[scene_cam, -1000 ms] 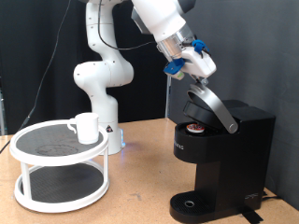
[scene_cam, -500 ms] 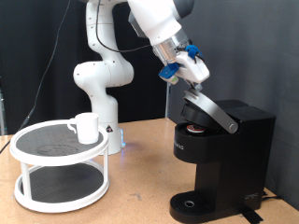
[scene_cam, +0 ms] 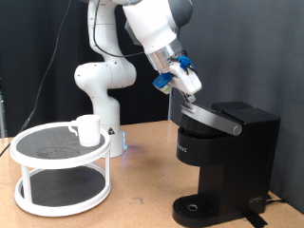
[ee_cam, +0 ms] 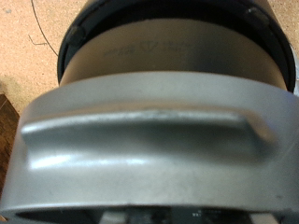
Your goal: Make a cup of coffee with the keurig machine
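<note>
The black keurig machine (scene_cam: 233,157) stands at the exterior view's right. Its silver-rimmed lid (scene_cam: 211,118) is lowered almost flat onto the body. My gripper (scene_cam: 190,87), with blue fittings on the hand, is just above the lid's front end, close to it or touching it. The wrist view is filled by the silver lid handle (ee_cam: 149,140), with the machine's round top (ee_cam: 168,47) beyond it. My fingertips do not show there. The white cup (scene_cam: 87,129) stands on the top tier of a rack at the exterior view's left, far from the gripper.
A white round two-tier rack (scene_cam: 62,180) with dark mesh shelves stands on the wooden table at the exterior view's left. The robot's white base (scene_cam: 100,95) is behind it. A black curtain forms the backdrop. Bare tabletop (scene_cam: 142,195) lies between rack and machine.
My gripper has moved down and towards the exterior view's left, and the lid has swung from wide open to nearly shut. The pod with the reddish top is now hidden under it.
</note>
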Tool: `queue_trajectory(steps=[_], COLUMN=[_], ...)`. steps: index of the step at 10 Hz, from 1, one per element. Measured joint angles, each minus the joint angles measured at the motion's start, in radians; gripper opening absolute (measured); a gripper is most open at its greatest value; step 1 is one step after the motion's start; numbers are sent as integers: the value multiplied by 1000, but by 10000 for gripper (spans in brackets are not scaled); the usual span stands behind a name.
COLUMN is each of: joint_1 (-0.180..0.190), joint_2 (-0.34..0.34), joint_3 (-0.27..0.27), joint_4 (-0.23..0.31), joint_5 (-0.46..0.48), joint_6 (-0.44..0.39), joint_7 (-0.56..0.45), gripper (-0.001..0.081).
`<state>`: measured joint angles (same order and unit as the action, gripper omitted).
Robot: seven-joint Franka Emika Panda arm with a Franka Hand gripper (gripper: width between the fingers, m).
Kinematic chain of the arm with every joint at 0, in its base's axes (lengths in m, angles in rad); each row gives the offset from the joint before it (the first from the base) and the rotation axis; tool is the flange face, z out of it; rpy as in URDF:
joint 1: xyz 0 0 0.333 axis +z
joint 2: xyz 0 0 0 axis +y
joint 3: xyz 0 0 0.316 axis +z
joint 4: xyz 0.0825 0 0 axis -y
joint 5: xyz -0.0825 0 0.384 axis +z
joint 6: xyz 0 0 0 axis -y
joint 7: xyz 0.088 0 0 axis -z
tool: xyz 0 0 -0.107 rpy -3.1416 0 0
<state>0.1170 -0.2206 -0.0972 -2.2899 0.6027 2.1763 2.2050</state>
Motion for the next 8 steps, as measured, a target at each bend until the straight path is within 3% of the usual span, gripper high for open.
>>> queue_trajectory(steps=[8], joint_1=[0], joint_2=[5], joint_3=[3], joint_4=[-66], joint_5=[-30], joint_6=[101], joint_7=[-2], gripper=[0])
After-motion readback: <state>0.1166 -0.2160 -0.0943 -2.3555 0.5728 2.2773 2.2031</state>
